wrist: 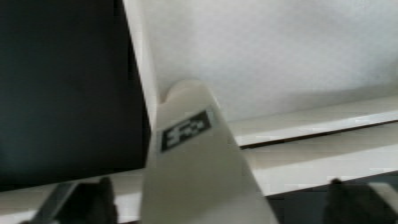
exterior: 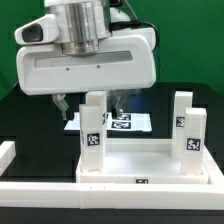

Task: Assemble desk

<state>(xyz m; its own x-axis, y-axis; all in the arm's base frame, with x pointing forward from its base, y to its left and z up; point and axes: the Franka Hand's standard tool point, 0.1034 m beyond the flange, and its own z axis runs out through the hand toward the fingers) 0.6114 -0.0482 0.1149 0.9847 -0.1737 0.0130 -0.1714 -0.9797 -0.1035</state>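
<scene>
The white desk top [exterior: 150, 166] lies flat at the front, rim up. Four white block legs stand upright on it: two legs [exterior: 92, 135] on the exterior view's left, two legs [exterior: 186, 130] on its right, with black-and-white tags. My gripper [exterior: 90, 106] hangs over a left leg with a finger down each side of its upper end. In the wrist view that leg [wrist: 196, 150] rises between the dark fingertips [wrist: 82, 202], with a gap on both sides. The gripper [wrist: 222, 206] is open and touches nothing that I can see.
The marker board [exterior: 128, 122] lies on the black table behind the legs. A white raised edge [exterior: 8, 152] runs along the exterior view's left. The bulky white gripper body [exterior: 85, 60] hides the area behind it.
</scene>
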